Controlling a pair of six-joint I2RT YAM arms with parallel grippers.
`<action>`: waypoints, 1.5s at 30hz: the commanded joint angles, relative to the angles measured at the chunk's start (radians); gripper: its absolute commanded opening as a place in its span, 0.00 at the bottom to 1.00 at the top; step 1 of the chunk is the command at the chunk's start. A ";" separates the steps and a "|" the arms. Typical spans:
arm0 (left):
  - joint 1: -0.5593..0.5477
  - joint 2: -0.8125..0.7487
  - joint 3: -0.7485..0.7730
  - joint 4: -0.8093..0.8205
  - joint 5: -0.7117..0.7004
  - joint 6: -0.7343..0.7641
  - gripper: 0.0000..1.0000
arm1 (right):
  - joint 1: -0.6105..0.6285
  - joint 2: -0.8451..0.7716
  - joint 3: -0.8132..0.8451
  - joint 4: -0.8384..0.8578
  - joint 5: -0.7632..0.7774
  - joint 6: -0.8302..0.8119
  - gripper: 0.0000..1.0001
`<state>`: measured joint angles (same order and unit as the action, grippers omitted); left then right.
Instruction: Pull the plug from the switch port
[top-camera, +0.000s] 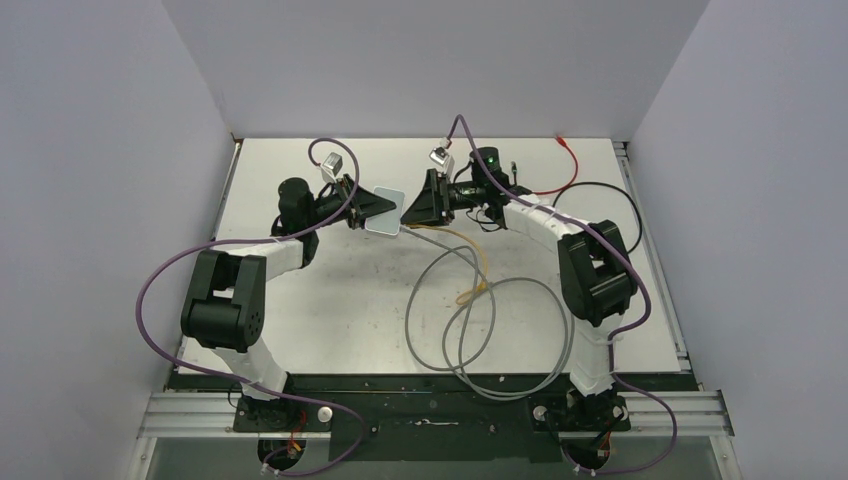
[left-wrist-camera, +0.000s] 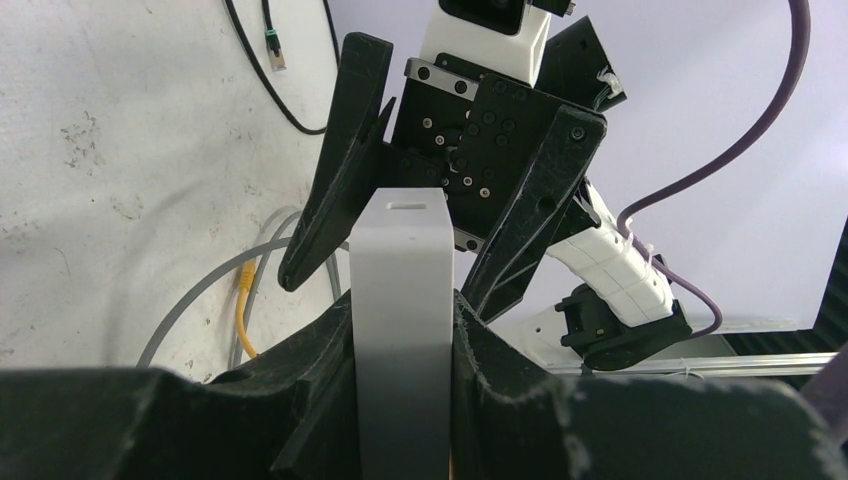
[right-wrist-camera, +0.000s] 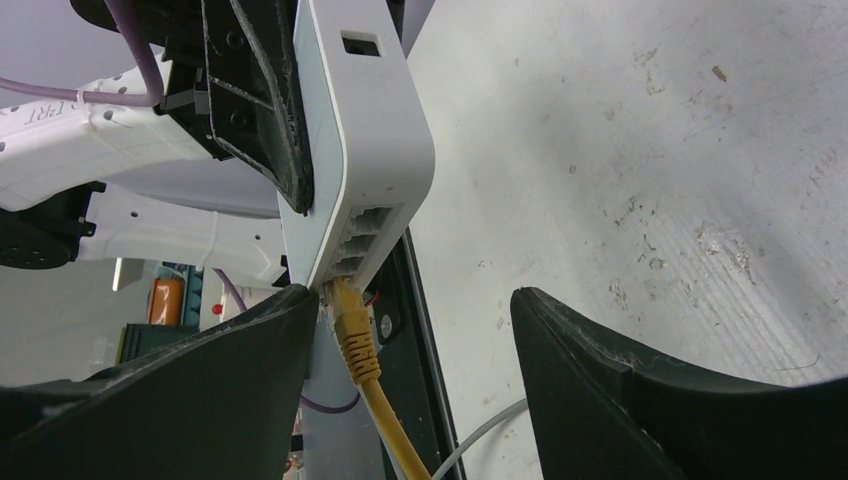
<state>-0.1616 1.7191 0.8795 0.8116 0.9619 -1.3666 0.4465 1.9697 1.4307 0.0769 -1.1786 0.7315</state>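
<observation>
The switch (top-camera: 383, 224) is a light-grey box held off the table, with my left gripper (left-wrist-camera: 402, 335) shut on its flat sides. One narrow edge of the switch (right-wrist-camera: 365, 130) carries a row of sockets. The yellow plug (right-wrist-camera: 352, 330) sits in the end socket, its yellow cable (right-wrist-camera: 395, 430) trailing down. My right gripper (right-wrist-camera: 415, 300) is open and straddles the plug. Its left finger (right-wrist-camera: 250, 360) lies right beside the plug, while the right finger (right-wrist-camera: 600, 370) stands well apart. In the top view the right gripper (top-camera: 412, 208) faces the left gripper (top-camera: 368, 212) across the switch.
A grey cable (top-camera: 500, 340) loops over the table's near middle, beside the yellow cable (top-camera: 470, 262). A black cable (top-camera: 600, 195) and a red one (top-camera: 565, 160) lie at the back right. White walls close in the table's left, back and right.
</observation>
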 joint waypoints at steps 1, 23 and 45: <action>0.004 -0.009 0.009 0.065 0.006 -0.009 0.00 | 0.006 -0.068 0.038 0.035 -0.026 -0.009 0.70; 0.005 -0.014 0.019 0.031 0.004 0.011 0.00 | 0.029 -0.071 0.061 0.035 -0.057 0.023 0.36; 0.005 -0.018 0.023 0.023 -0.001 0.018 0.00 | 0.021 -0.081 0.050 0.002 -0.045 -0.009 0.05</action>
<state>-0.1596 1.7191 0.8791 0.7940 0.9588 -1.3491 0.4664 1.9652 1.4513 0.0681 -1.2381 0.7593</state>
